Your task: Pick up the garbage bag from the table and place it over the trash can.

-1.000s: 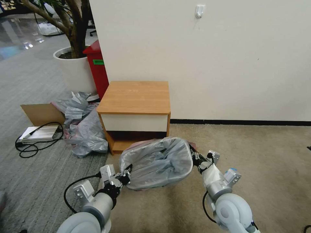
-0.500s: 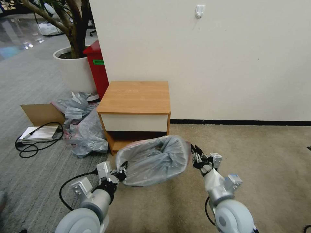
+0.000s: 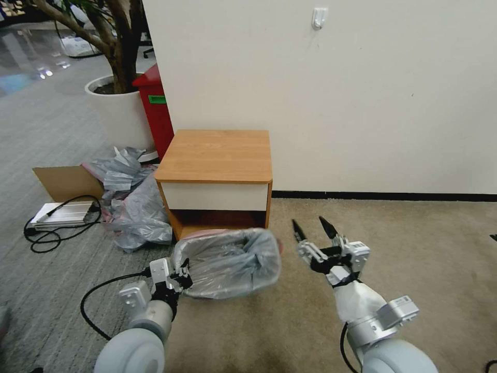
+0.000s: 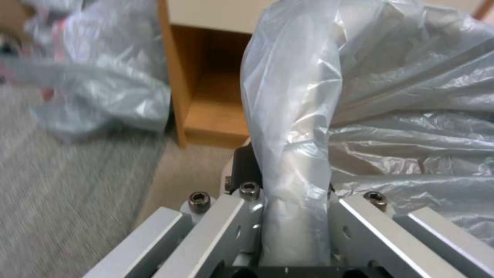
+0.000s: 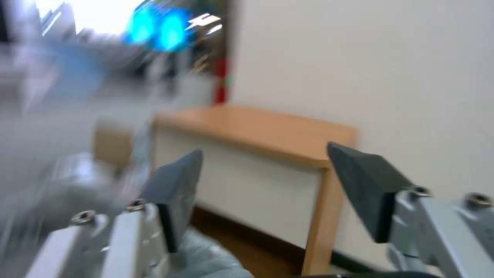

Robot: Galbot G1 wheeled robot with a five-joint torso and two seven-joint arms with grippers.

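No legible text, brand, number or sign anywhere. Green label point(image 3: 157, 99) on the tall red bin point(image 3: 154, 111) beside the desk point(image 3: 217, 150): plain colour patch, any lettering too small to make out.

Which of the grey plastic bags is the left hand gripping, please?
The garbage bag spread open in front of the table; the left hand pinches its edge. The crumpled bags lie untouched beside the table.

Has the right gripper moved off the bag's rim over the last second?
Yes. The right gripper has let go and swung up and to the right of the garbage bag, open, level with the nightstand shelf. The left gripper keeps its pinch.
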